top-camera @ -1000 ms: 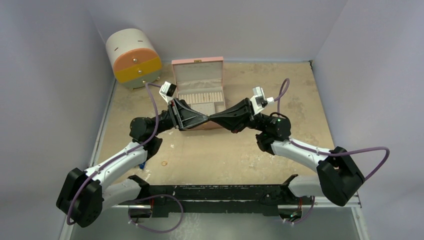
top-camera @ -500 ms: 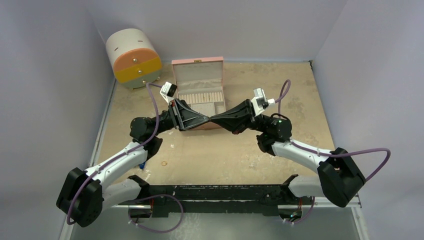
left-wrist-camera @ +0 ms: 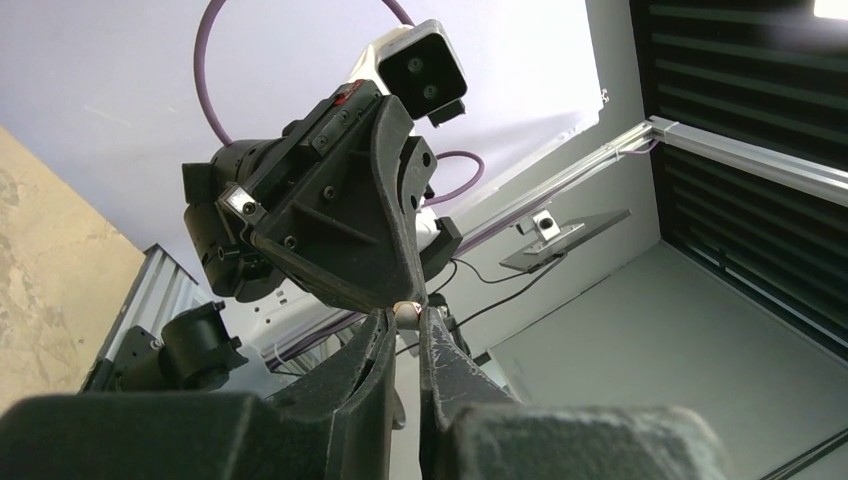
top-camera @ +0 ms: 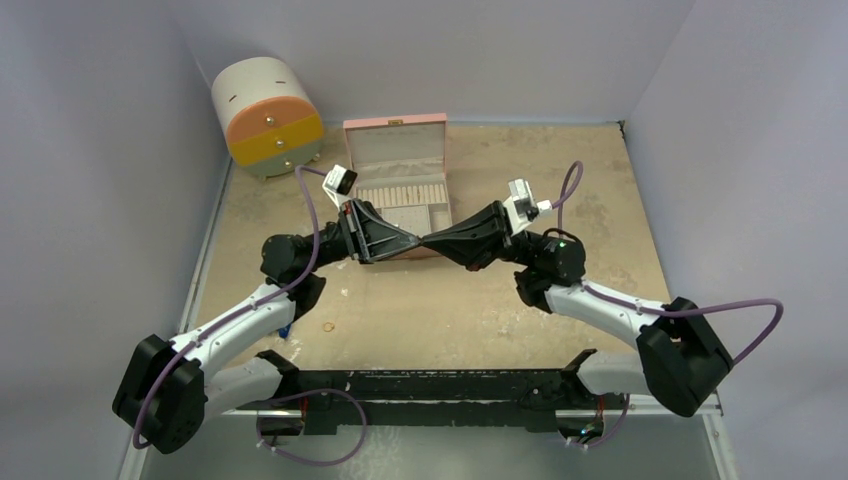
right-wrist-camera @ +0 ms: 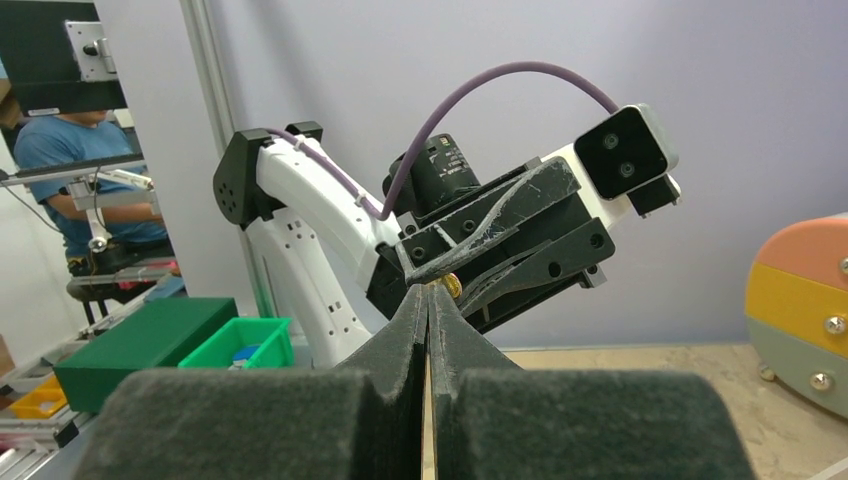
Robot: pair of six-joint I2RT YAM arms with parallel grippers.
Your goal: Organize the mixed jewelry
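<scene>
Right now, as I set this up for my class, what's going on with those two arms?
The arms meet tip to tip above the front of the open pink box. The right gripper is shut on a tiny gold piece. The left gripper has its jaws a narrow gap apart around it, though whether it grips is unclear. It looks like a handover. One small ring lies loose on the table near the left arm.

Left claw [left-wrist-camera: 405, 320] narrowed onto gold stud [right-wrist-camera: 450, 287] at right claw [right-wrist-camera: 428, 298] tip; right arm [top-camera: 600, 300] drifted slightly rightward.
</scene>
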